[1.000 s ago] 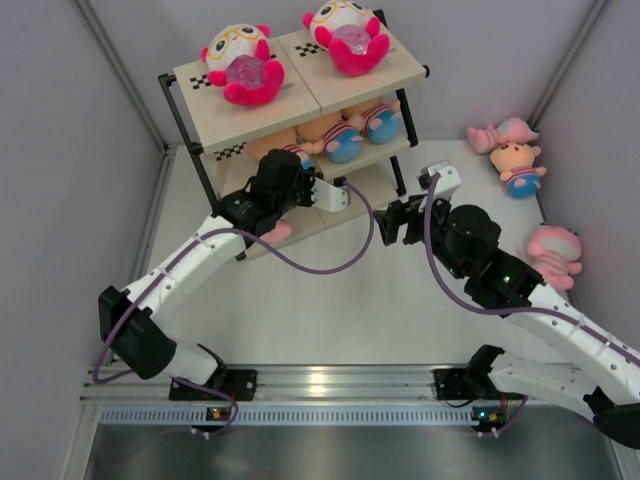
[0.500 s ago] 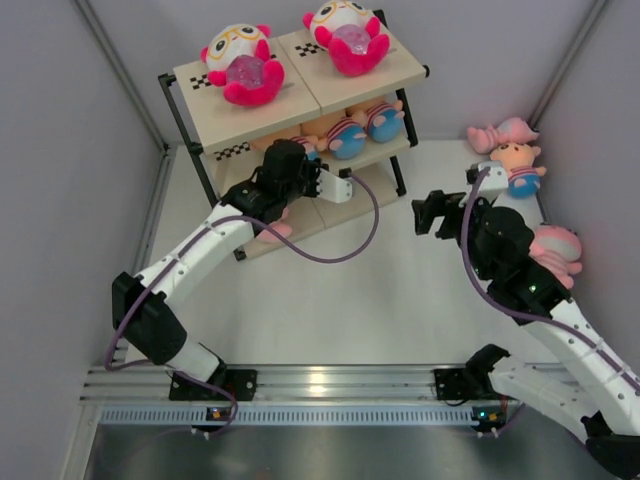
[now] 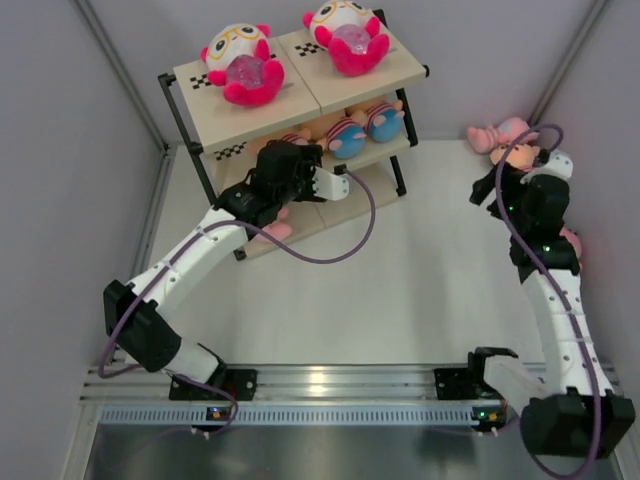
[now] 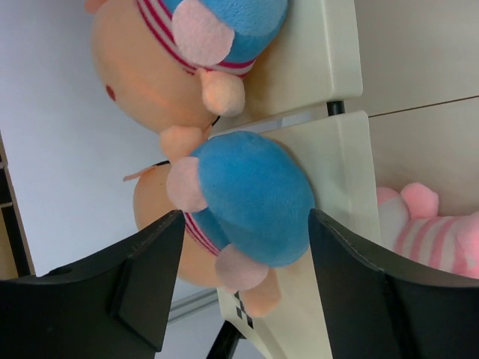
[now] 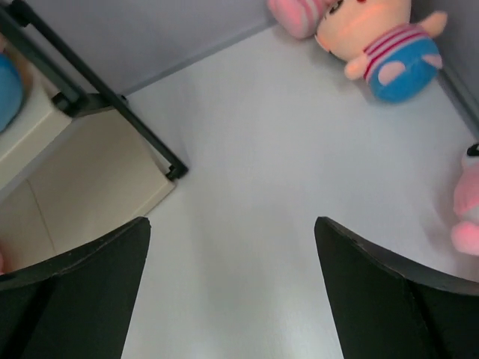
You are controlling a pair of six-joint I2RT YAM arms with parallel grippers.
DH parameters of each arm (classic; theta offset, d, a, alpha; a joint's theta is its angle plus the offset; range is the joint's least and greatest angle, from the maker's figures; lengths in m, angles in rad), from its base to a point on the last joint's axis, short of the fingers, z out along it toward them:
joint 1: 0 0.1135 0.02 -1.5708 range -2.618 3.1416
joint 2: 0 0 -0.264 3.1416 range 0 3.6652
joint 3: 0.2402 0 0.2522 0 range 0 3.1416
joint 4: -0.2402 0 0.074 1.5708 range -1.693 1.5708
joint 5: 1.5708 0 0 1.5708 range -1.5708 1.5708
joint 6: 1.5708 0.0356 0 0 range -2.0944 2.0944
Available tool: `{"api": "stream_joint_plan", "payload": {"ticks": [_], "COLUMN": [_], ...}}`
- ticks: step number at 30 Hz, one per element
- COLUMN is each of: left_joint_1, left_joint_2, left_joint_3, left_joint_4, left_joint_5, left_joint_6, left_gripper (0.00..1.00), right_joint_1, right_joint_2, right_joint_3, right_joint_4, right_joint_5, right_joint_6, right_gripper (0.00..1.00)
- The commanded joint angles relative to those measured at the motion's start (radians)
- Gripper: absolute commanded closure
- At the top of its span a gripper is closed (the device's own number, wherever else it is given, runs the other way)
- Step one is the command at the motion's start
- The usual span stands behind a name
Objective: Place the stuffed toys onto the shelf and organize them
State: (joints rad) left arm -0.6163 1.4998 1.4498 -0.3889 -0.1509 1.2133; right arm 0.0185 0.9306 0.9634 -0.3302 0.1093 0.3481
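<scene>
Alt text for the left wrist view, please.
The open left gripper frames a peach stuffed toy with a blue bottom lying on a beige shelf board. A matching toy lies beside it, and a pink striped toy shows beyond the board's edge.

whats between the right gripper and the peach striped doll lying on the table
Nothing. In the right wrist view, only bare table lies between the open right gripper and the peach doll.

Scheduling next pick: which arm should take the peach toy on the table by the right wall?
Right. The right gripper is open, empty and faces that peach toy on its own side. The left gripper is at the shelf's middle tier, jaws straddling a blue-bottomed toy.
</scene>
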Motion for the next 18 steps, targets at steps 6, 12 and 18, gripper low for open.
{"api": "stream_joint_plan", "payload": {"ticks": [6,12,18], "left_joint_1": [-0.083,-0.132,-0.138], "left_joint_2": [-0.176,-0.225,-0.233], "left_joint_3": [-0.077,-0.062,0.032], "left_joint_4": [-0.077,-0.238,-0.478], "left_joint_5": [-0.103,-0.148,-0.032], "left_joint_6": [-0.219,-0.397,-0.535], "left_gripper": [0.18,0.14,0.12], "right_joint_1": [-0.446,-0.451,-0.451], "right_joint_2": [0.477,0.819,1.123], "right_joint_3": [0.208,0.486,0.76], "right_joint_4": [0.184,0.137,0.04], "right_joint_5": [-0.315,-0.208,-0.145], "right_joint_6": [0.264,0.278,0.215], "right_gripper": [0.19,0.22,0.24]}}
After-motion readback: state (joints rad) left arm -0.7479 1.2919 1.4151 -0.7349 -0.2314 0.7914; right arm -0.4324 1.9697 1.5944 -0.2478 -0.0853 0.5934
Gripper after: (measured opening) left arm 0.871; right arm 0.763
